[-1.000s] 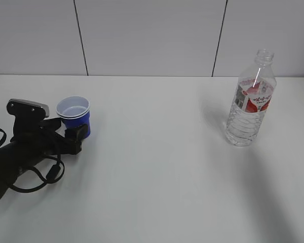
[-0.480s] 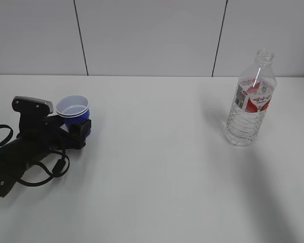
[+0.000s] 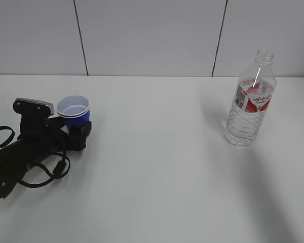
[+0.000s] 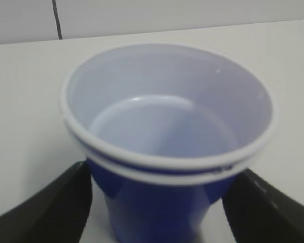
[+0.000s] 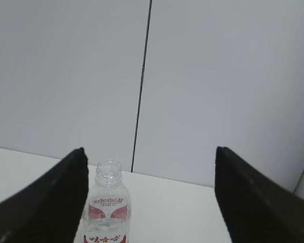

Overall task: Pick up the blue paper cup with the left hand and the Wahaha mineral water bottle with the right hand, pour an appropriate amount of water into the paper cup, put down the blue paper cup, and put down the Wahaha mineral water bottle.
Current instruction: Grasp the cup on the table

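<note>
The blue paper cup (image 3: 73, 111) stands upright at the left of the table, white inside and empty. My left gripper (image 3: 71, 126) lies low on the table with a finger on each side of the cup. In the left wrist view the cup (image 4: 167, 126) fills the frame, and both black fingers (image 4: 45, 212) stand open beside its blue wall, not yet gripping it. The Wahaha bottle (image 3: 250, 100) stands upright at the right, capless and part full of water. My right gripper (image 5: 149, 202) is open; the bottle (image 5: 105, 212) shows beyond it, near its left finger. The right arm is out of the exterior view.
The white table (image 3: 157, 167) runs back to a grey panelled wall (image 3: 152, 35). Loose black cables (image 3: 45, 174) from the left arm lie on the table at the front left.
My left arm has slid forward and right, so the fingers now sit round the cup's body. The bottle has not moved.
</note>
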